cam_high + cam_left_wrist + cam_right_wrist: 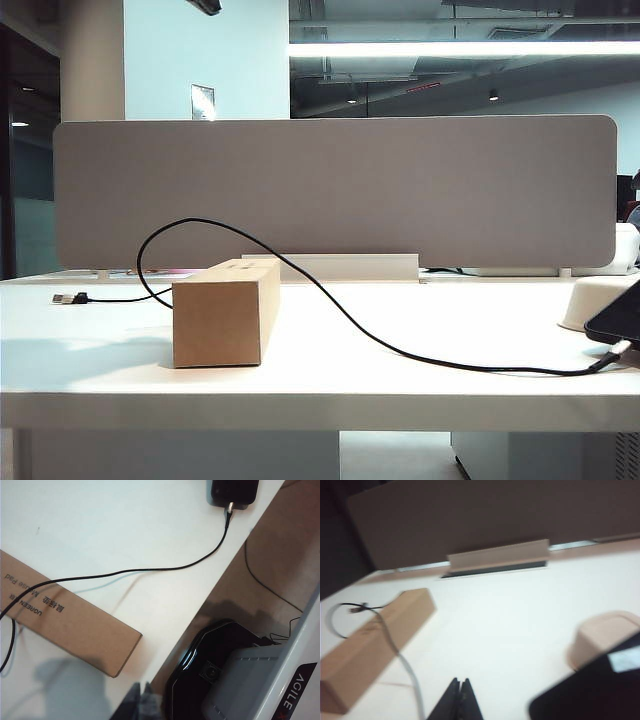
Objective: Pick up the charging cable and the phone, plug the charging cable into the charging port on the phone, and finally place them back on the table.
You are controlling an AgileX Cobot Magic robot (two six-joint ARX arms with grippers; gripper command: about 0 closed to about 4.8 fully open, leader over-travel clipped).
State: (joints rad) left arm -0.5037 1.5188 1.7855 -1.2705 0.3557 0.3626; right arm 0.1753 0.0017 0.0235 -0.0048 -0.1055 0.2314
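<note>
The white table (320,390) is backed by a grey fabric partition (335,190), with a ceiling light strip behind. The closed, empty right gripper (459,690) hovers above it, the cardboard box (375,640) and the phone (590,695) lying to either side. The left gripper (142,696), shut and empty, sits off the table's edge near the box; the charging cable (150,570) runs over the box beyond it to the phone's port.

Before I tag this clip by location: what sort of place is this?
Most likely an open-plan office: a white desk backed by a grey fabric partition panel, long ceiling strip lights and exposed ducting above.
</note>
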